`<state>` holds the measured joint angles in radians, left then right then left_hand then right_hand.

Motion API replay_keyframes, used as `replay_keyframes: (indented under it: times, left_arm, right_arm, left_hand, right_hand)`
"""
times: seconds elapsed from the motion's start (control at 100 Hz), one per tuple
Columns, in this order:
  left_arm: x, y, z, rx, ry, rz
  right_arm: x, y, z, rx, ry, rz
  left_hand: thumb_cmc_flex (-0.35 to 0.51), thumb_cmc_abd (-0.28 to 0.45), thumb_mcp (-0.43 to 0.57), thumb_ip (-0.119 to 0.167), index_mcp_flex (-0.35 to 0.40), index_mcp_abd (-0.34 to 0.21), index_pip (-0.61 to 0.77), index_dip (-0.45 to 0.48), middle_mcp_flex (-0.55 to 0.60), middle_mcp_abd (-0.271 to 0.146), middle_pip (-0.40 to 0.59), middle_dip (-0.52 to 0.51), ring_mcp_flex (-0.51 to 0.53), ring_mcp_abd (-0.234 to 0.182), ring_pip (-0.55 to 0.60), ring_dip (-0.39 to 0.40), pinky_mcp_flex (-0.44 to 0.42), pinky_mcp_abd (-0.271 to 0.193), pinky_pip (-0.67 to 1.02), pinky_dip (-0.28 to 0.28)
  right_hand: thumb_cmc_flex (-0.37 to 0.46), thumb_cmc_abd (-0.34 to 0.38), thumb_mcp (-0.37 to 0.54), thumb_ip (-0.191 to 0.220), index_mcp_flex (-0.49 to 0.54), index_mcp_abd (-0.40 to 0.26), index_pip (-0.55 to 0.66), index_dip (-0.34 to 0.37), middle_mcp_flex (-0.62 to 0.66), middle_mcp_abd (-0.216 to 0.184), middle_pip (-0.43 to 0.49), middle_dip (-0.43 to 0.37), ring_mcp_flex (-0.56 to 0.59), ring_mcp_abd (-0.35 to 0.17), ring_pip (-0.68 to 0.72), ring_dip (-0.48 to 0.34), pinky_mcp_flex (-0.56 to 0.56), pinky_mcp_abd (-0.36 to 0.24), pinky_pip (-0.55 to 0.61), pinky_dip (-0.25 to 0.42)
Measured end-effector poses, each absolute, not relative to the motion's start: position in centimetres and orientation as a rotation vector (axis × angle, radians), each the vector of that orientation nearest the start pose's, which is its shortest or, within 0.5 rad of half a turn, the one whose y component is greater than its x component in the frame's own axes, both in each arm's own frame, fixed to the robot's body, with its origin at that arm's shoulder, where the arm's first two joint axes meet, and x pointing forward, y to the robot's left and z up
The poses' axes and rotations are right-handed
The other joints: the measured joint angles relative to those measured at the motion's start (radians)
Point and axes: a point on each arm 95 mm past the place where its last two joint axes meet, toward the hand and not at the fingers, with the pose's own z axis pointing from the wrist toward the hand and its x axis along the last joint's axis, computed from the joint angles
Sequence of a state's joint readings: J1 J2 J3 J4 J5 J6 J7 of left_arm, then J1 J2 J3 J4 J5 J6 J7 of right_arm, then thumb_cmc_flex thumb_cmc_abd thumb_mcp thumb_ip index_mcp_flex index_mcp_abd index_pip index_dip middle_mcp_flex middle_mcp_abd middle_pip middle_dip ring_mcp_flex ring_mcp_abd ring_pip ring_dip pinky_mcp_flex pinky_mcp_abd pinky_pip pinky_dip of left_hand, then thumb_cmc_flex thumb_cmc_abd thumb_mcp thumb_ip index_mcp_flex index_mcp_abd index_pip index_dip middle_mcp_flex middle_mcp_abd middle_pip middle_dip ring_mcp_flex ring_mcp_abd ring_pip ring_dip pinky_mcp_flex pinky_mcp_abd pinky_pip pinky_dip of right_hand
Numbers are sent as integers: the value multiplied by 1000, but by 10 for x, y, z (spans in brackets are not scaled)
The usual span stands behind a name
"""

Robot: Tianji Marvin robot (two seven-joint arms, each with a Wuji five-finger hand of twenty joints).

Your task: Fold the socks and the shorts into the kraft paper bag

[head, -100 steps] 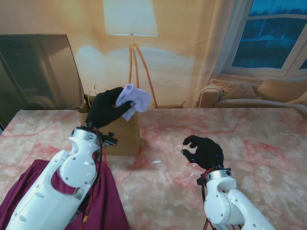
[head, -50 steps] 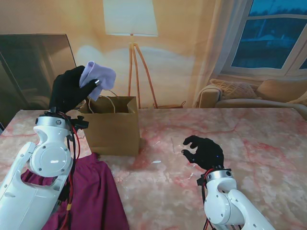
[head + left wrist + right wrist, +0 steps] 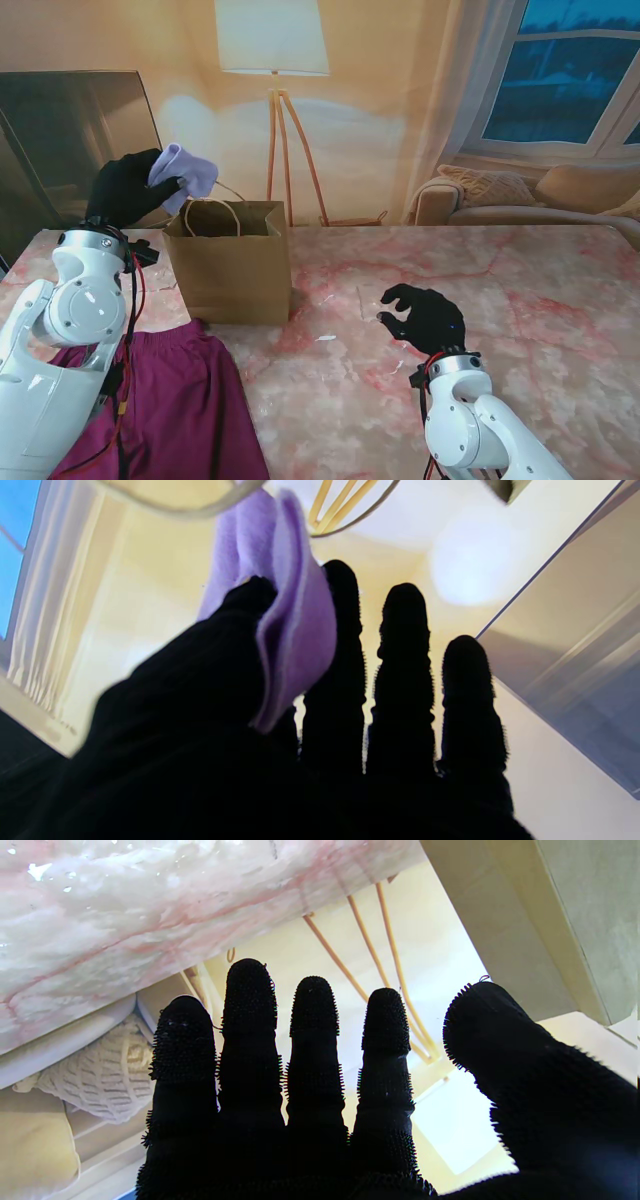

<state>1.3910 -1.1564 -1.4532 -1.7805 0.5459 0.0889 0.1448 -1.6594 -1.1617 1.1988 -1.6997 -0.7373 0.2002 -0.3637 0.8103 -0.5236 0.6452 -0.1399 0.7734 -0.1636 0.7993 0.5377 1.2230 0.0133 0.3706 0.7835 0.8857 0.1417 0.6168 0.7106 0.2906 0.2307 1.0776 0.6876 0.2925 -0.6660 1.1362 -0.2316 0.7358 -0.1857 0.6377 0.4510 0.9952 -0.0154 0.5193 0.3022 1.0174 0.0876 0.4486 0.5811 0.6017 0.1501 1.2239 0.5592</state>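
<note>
My left hand (image 3: pixel 125 188) is raised above the table at the far left, shut on a folded lilac sock (image 3: pixel 185 172). The sock hangs just left of the open top of the kraft paper bag (image 3: pixel 232 270), near its handles (image 3: pixel 210 207). In the left wrist view the sock (image 3: pixel 280 605) is pinched between thumb and fingers (image 3: pixel 345 645). The maroon shorts (image 3: pixel 180 400) lie flat on the table nearer to me than the bag, partly under my left arm. My right hand (image 3: pixel 425 315) hovers open over the middle of the table, fingers (image 3: pixel 310 1040) spread, holding nothing.
The pink marble table (image 3: pixel 500 290) stretches to the right of the bag. Behind the table stand a floor lamp (image 3: pixel 272 60), a dark panel (image 3: pixel 75 150) at the left and a sofa (image 3: pixel 540 195) at the right.
My left hand has carried the sock from over the bag's mouth up and to the left, then dropped a little beside the bag's left rim. The right hand has not moved.
</note>
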Motion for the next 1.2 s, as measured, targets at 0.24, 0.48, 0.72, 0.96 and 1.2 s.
replay_keyframes:
  times: [0.24,0.48,0.72,0.96,1.2]
  left_arm:
    - [458,65,-156,-1351,773,-1885]
    - [470,69,-183,-1388,915,-1807]
    - [480,73,-196,-1369,849,-1809]
    - [482,71,-189,-1302,820,-1811]
    - [492,63,-191,-1277,874,-1809]
  right_arm:
    - [377,12,-307,1412,936,1651]
    - [378,15,-310,1418,945,1653]
    - [377,16,-315,1433,958,1646]
    - [377,14,-315,1433,957,1643]
    - [378,15,-318,1438,952,1649]
  left_hand:
    - [0,0,-2,-1,-1,-23,-11,37,0,-15,-23,14,-54,-7,-36,-4,-41,0,-54,-7]
    - [0,0,-11,-1,-2,-40,-26,48,-1,-30,-46,23,-84,-11,-63,-13,-64,0,-80,-9]
    - [0,0,-11,-1,-2,-48,-27,29,-1,-35,-79,16,-84,-16,-64,-14,-65,-2,-91,-9]
    - [0,-12,-10,-1,10,-93,-23,-67,-1,-39,-126,-33,-84,-16,-64,-16,-65,-10,-91,-9]
    - [-14,-41,53,-1,37,-85,-19,-182,0,-46,-157,-50,-99,-21,-65,-25,-77,-13,-95,-9]
  right_hand:
    - [0,0,0,0,0,0,0,0,0,0,0,8,-19,0,10,0,-3,0,0,0]
    - [0,20,-1,0,-1,0,0,0,0,0,0,8,-19,0,11,0,-5,0,0,0]
    - [-1,20,-4,0,-18,0,-10,0,0,0,0,9,-19,0,11,0,-5,0,0,0]
    - [-11,21,-28,0,-19,0,-10,0,0,0,0,9,-19,0,11,0,-5,0,0,0]
    - [-11,21,-28,0,-19,0,-10,0,0,0,0,9,-19,0,11,0,-5,0,0,1]
